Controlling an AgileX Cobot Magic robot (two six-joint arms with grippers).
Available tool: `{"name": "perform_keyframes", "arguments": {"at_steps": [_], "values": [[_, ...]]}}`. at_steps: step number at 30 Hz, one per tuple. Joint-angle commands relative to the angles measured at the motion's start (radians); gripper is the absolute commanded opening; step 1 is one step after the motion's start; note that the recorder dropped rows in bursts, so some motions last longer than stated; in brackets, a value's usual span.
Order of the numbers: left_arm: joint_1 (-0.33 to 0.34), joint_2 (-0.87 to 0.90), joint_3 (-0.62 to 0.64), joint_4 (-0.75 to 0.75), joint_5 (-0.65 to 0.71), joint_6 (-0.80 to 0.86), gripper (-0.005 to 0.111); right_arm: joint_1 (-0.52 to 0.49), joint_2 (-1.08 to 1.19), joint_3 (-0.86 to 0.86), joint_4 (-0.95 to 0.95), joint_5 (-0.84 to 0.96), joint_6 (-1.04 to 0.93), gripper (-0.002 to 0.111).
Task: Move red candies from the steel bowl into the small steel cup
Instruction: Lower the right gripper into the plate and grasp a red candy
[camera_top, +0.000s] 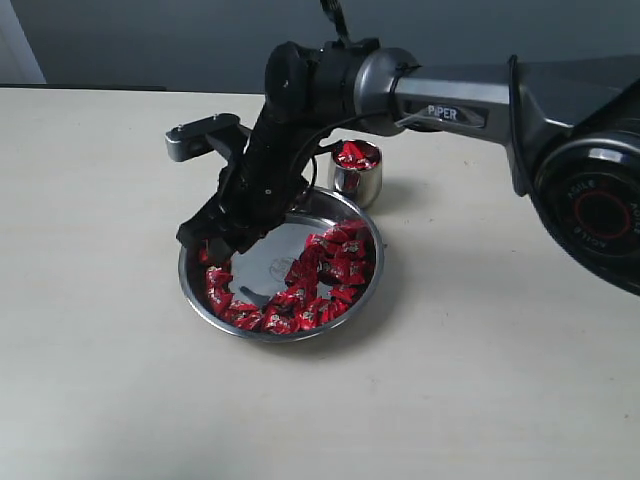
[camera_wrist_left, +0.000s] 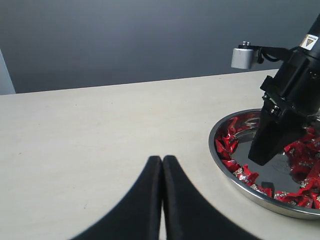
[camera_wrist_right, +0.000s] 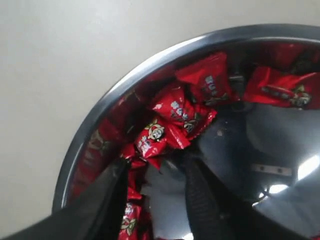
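Exterior view: a cream table (camera_top: 100, 380), with one black arm reaching in from 3 o'clock towards the middle.
Left gripper (camera_wrist_left: 162, 159): clenched, its two black fingers pressed flat together with nothing between them. It hangs over bare table, well apart from the bowl.
Right gripper (camera_top: 215, 245): tilted down over the bowl's 9 o'clock side. Its jaws are spread, with the tips above the candies near the rim. The right wrist view shows bare steel and loose wrappers in the gap, nothing pinched.
Steel bowl (camera_top: 262, 268): wide and shallow, at the table's centre, with its middle floor bare and mirror-bright.
Red candies (camera_top: 335, 262): banked round the bowl's wall from 9 o'clock through 6 o'clock up to 2 o'clock. One lies just past the right gripper's tips.
Small steel cup (camera_top: 357, 182): upright, just beside the bowl's rim at 1 o'clock. Red candies are heaped inside it up to its lip.
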Motion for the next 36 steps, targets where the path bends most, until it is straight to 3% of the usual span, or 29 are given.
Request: {"name": "perform_keyframes", "arguments": {"at_steps": [1, 36], "values": [[-0.007, -0.005, 0.001, 0.001, -0.006, -0.002, 0.000, -0.002, 0.014, -0.002, 0.045, -0.009, -0.009, 0.038], [-0.007, -0.005, 0.001, 0.001, -0.006, -0.002, 0.000, 0.007, 0.051, -0.002, 0.102, -0.029, -0.051, 0.033]]}}
